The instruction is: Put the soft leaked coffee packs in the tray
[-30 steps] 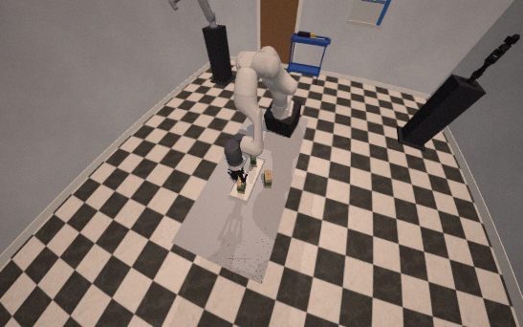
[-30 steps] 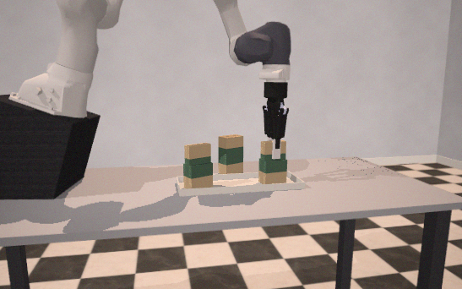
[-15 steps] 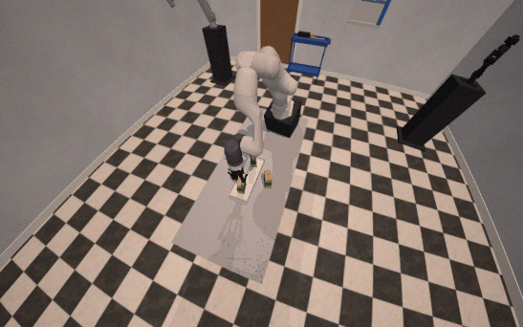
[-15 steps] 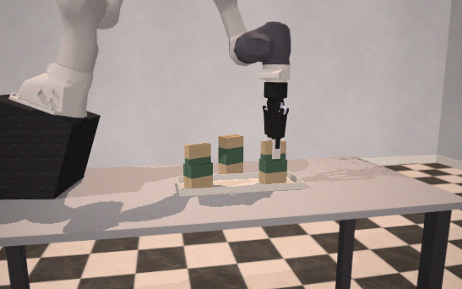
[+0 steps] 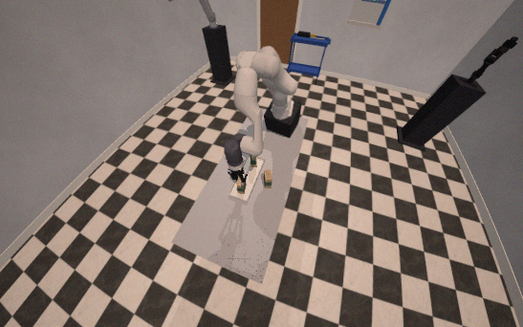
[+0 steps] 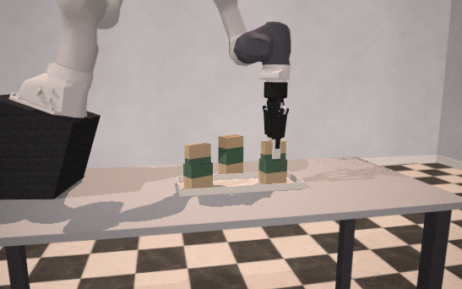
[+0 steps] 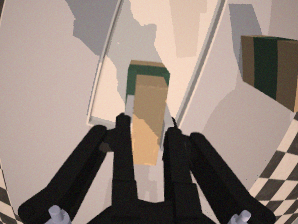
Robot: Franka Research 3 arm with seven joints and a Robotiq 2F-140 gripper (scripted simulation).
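The outermost coffee pack's (image 7: 270,72) far end runs off the wrist view's right edge — the table's (image 6: 210,215) near end is cropped at left in the exterior view, and the blue cart's (image 5: 311,40) small load is blurred from above.
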